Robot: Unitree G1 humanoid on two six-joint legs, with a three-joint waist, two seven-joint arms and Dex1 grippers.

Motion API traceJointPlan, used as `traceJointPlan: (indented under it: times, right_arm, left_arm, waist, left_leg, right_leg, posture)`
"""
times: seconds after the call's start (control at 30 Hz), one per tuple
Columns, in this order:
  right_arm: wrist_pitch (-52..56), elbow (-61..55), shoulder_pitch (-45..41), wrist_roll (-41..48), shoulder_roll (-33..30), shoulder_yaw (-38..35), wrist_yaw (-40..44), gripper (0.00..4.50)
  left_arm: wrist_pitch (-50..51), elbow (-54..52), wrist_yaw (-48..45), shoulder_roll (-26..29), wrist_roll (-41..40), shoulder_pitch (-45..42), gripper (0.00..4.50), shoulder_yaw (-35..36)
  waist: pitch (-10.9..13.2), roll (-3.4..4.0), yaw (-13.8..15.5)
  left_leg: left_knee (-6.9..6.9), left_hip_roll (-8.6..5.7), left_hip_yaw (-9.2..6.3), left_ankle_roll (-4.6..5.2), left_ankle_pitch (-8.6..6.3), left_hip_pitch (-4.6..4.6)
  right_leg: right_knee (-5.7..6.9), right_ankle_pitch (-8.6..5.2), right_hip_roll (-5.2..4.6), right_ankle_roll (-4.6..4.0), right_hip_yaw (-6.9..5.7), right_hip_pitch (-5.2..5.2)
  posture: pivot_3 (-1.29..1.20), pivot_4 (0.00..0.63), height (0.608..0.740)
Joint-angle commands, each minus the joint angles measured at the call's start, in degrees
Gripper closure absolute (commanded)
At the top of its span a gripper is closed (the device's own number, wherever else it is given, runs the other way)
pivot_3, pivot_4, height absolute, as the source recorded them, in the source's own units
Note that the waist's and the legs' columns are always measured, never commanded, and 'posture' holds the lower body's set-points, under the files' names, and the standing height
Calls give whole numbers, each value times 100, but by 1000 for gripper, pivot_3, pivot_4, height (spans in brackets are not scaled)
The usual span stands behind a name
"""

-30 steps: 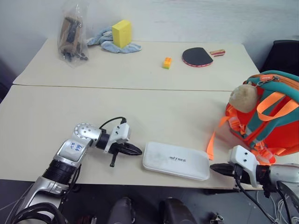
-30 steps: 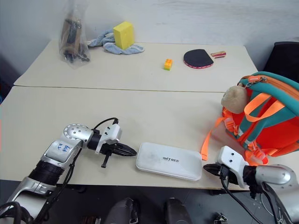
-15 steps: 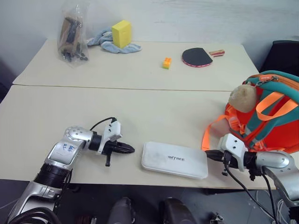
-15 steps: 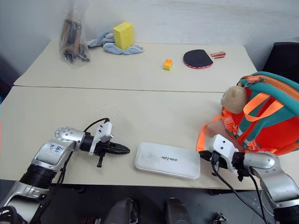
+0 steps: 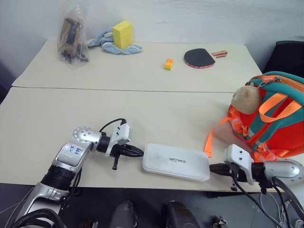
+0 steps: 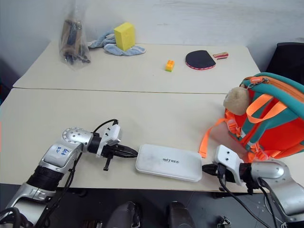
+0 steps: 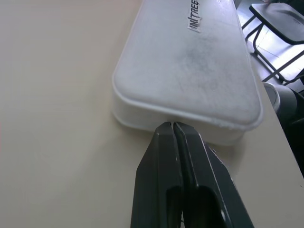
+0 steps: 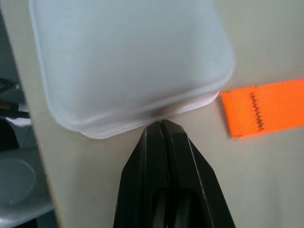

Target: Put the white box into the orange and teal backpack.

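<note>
My left gripper (image 7: 172, 124), fingers pressed together, points right with its tip against one short end of the flat white rectangular box (image 5: 176, 162) lying near the table's front edge. My right gripper (image 8: 160, 122), also closed, touches the opposite end, beside the orange and teal backpack (image 5: 273, 124).

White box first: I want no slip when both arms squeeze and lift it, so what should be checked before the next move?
1. Left gripper shut, tip at one short end of the white box: ok.
2. Right gripper shut, tip at the opposite end: ok.
3. Box lying flat on the table: ok.
4. Orange strap clear of the box: ok, beside its corner.
5. Backpack opening wide enough: cannot tell.
</note>
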Motion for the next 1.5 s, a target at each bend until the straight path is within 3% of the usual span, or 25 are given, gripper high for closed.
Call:
traceJointPlan:
  times: [0.03,0.17,0.3,0.5,0.63,0.8,0.97,1.33,1.47,1.5]
  right_arm:
    - [157,-215,-318,122,163,162,-113,4500]
    - [227,-161,-482,38,150,219,-165,4500]
    - [208,-219,-381,42,-18,89,-78,4500]
    - [75,-238,-183,-11,-188,-24,16,4500]
    - [58,-217,-210,-10,-168,-7,-28,4500]
    - [60,-276,-257,-87,-67,172,-163,4500]
    - [78,-234,-430,-84,37,281,-230,4500]
    - [150,-283,-659,-210,326,538,-483,4500]
    - [137,-307,-538,-243,299,447,-485,4500]
    - [118,-313,-480,-257,292,425,-490,4500]
  left_arm:
    - [-101,-11,-7,-36,32,-93,4458,-28]
    - [-17,66,26,76,97,-35,4458,47]
    - [819,118,-61,459,-67,53,4285,200]
    - [3854,368,-138,746,-966,-432,2633,296]
    - [4978,357,69,630,-1380,-644,1396,303]
    - [6453,180,836,71,-1764,-716,22,481]
    - [6799,-268,1526,-339,-1859,-612,22,575]
    - [6748,273,2430,-1792,-1984,-1170,22,888]
    - [6765,502,2370,-1734,-2110,-1393,22,1014]
    - [6749,538,2335,-1656,-2125,-1399,203,1009]
  waist:
    - [0,0,25]
    - [0,0,43]
    - [0,0,42]
    - [0,0,36]
    - [0,0,41]
    - [0,0,67]
    - [-1,1,61]
    - [-7,11,226]
    - [-6,11,195]
    - [-6,11,188]
  left_leg:
    - [0,1,-1,0,0,-1]
    - [1,0,-1,1,-1,-2]
    - [2,0,-1,2,-1,-3]
    - [2,0,-6,2,-1,-3]
    - [3,-2,-14,2,-1,-4]
    - [7,-4,-20,1,0,-5]
    - [9,-11,-35,1,-1,-4]
    - [20,-29,-63,6,-3,21]
    - [18,-32,-64,6,-2,21]
    - [15,-32,-63,5,-2,20]
  right_leg:
    - [-1,0,0,0,-1,-1]
    - [-2,0,-3,0,-1,0]
    - [-2,0,-4,0,-2,0]
    - [2,0,-4,0,-7,1]
    - [6,0,-4,-1,-12,1]
    - [5,0,-8,0,-17,6]
    - [-10,-1,-12,0,-23,22]
    - [-33,0,-25,1,-42,78]
    - [-32,0,-24,2,-41,77]
    - [-32,0,-23,2,-41,75]
  posture:
    - [0,150,740]
    - [0,150,740]
    - [0,150,740]
    - [0,150,740]
    - [0,150,740]
    - [0,150,740]
    - [0,150,740]
    - [0,150,740]
    - [0,150,740]
    - [0,150,740]
